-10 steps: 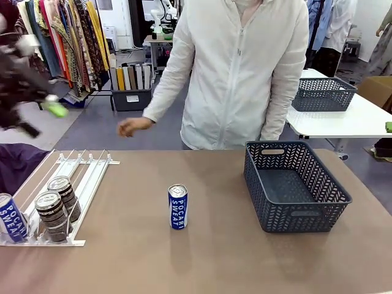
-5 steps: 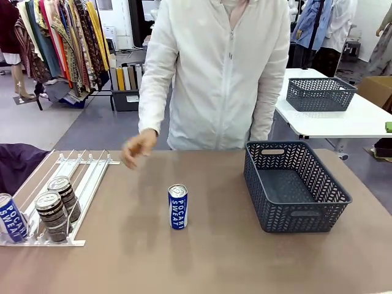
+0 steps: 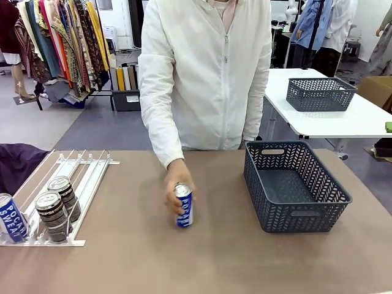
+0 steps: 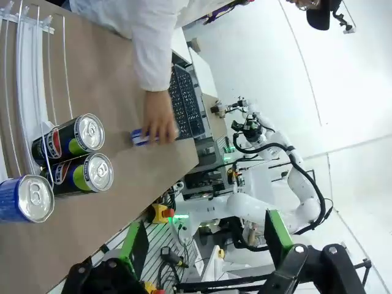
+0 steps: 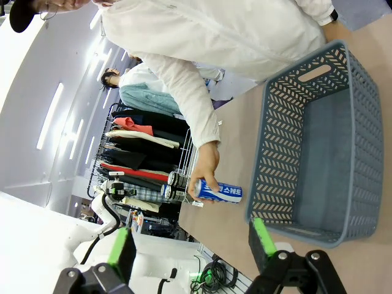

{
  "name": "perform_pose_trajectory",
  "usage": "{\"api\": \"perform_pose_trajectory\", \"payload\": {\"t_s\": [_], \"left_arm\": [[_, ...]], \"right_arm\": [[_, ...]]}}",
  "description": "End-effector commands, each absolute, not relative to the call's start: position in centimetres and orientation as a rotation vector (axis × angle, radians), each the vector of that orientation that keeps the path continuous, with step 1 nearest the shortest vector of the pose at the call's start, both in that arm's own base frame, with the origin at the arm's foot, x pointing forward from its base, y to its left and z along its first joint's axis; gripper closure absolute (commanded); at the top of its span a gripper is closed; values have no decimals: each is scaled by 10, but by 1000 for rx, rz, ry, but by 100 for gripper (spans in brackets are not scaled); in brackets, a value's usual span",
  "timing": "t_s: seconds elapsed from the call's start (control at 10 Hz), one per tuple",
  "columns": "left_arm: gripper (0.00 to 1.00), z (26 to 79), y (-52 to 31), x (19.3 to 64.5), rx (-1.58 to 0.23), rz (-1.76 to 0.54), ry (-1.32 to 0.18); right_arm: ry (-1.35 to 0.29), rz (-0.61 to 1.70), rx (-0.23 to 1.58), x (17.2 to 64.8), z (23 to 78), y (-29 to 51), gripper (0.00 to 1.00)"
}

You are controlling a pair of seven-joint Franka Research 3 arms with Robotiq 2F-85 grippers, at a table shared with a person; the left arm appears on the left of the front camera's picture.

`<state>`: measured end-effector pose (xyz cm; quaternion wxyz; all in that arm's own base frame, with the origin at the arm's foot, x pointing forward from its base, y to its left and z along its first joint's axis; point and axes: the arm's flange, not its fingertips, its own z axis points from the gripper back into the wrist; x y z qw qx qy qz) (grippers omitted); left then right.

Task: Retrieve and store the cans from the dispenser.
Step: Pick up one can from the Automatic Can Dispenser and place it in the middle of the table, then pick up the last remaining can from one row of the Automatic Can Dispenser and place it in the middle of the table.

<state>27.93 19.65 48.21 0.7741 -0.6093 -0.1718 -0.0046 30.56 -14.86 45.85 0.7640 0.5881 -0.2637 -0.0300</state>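
A blue Pocari Sweat can (image 3: 184, 211) stands mid-table with a person's hand (image 3: 176, 177) wrapped around its top; the same can (image 5: 223, 193) and hand (image 5: 205, 164) show in the right wrist view. The white wire-rail dispenser (image 3: 86, 168) lies at the table's left and holds two dark cans (image 3: 54, 215) (image 3: 64, 192) and a blue can (image 3: 12, 217) at its near stoppers. In the left wrist view my left gripper (image 4: 205, 251) is open and empty, high above these cans (image 4: 76, 156). My right gripper (image 5: 191, 257) is open too, held off the table near the basket.
A dark grey lattice basket (image 3: 296, 214), empty, stands at the table's right. The person in a white jacket (image 3: 208, 73) stands at the far edge. Another table with a second basket (image 3: 321, 93) is behind on the right. Purple cloth (image 3: 15, 165) lies left of the dispenser.
The person's hand has come from beyond the far edge down over the table and closed on the blue can, which now leans slightly. Dispenser cans are unmoved.
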Motion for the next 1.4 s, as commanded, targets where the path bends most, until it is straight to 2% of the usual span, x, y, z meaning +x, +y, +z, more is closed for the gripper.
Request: {"api": "perform_pose_trajectory", "payload": {"t_s": [0.0, 0.7, 0.8, 0.9, 1.0, 1.1, 1.3], "left_arm": [[0, 493, 192, 281, -1314, 10, -378], [0, 488, 194, 281, -1301, -7, -372], [0, 501, 178, 285, -866, -3, -300], [0, 512, 158, 287, -527, -104, -210], [0, 520, 138, 293, -232, -56, -174], [0, 523, 113, 302, -69, -100, -116], [0, 522, 91, 322, 33, -48, -30]], "right_arm": [[-594, -67, 1300, 309, 464, -147, 0], [-594, -67, 1300, 309, 464, -147, 0], [-594, -67, 1300, 309, 464, -147, 0], [-594, -67, 1300, 309, 464, -147, 0], [-594, -67, 1300, 309, 464, -147, 0], [-594, -67, 1300, 309, 464, -147, 0], [-594, -67, 1300, 309, 464, -147, 0]]}}
